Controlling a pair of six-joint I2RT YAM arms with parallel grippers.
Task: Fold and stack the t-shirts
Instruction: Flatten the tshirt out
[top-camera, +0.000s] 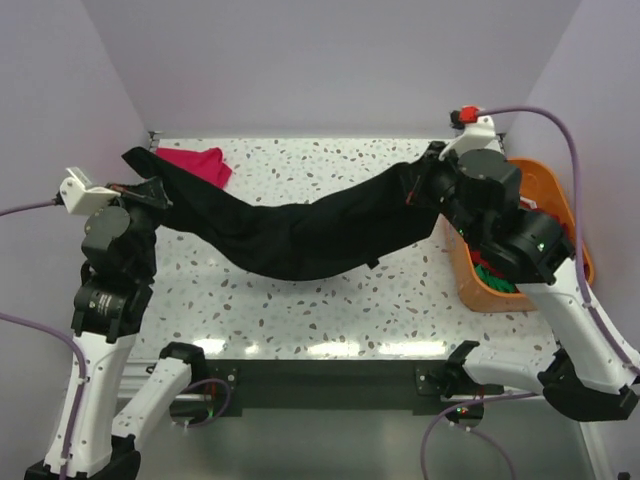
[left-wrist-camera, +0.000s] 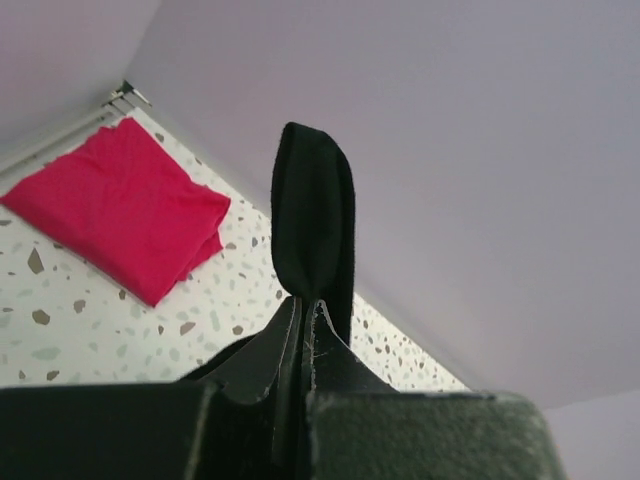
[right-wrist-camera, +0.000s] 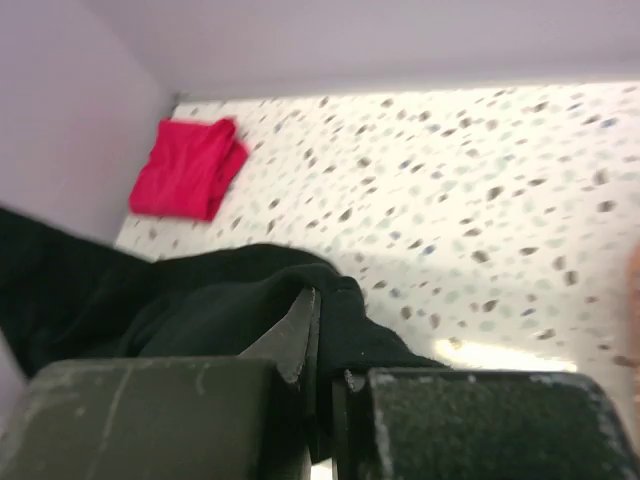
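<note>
Your left gripper and right gripper each clamp an end of the black t-shirt, stretched sagging across the table, probably to spread it for folding; folded pink-red t-shirt sits back-left, likely the stack base

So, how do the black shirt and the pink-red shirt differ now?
The black shirt hangs stretched between the left pincer and right pincer; the pink-red shirt lies on the table. The black shirt is unfolded and long; the pink-red shirt is folded small. Both are plain cloth.
</note>
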